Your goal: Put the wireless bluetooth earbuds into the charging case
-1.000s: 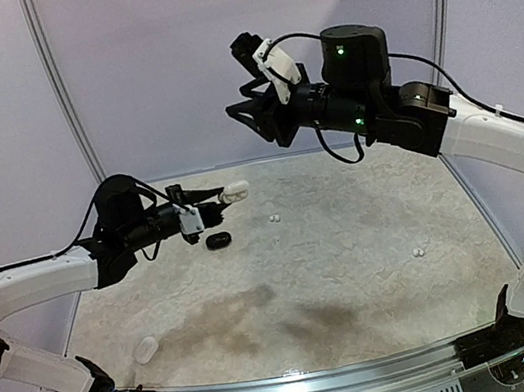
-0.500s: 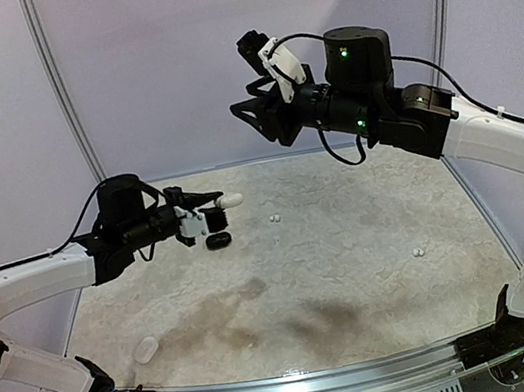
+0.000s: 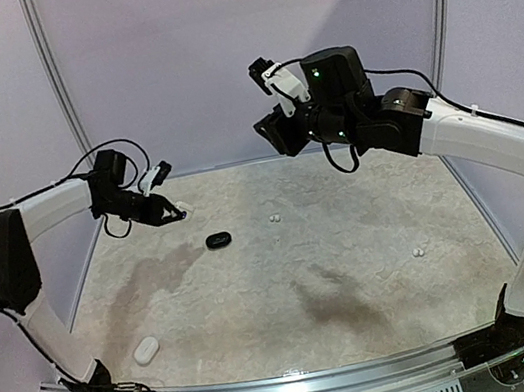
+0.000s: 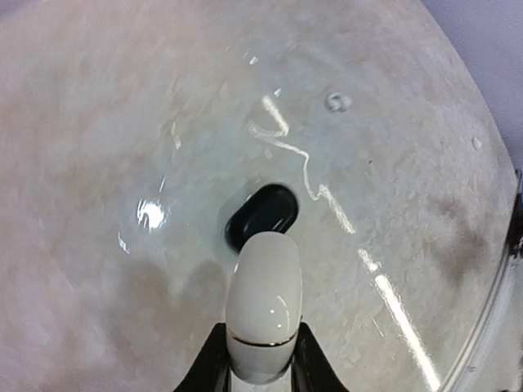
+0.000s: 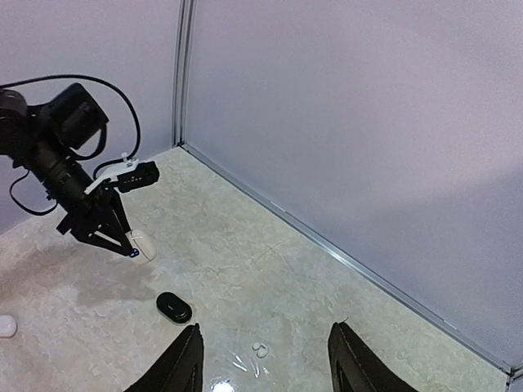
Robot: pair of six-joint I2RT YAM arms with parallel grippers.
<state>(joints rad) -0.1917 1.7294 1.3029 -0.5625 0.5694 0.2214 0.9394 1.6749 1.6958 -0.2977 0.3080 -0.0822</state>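
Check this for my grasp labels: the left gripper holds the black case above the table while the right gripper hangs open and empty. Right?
No. The left gripper holds the white case; the black case lies on the table, as the left wrist view shows. The right gripper does hang open and empty.

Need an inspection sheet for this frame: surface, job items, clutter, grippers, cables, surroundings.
Surface: mottled beige tabletop, darker patches, glare streaks in the left wrist view.
Job's things: held white case off the table; black case lying mid-left; second white case near the front left; two white earbuds mid-table; two more white buds to the right. No black buds seen.
Clutter: nothing seen.
Grippers: left gripper shut on the held white case; right gripper open, empty, raised high.
Cables: left arm cable and right arm cable loop clear of the table.
Surroundings: plain lilac walls; metal rail at the near edge.
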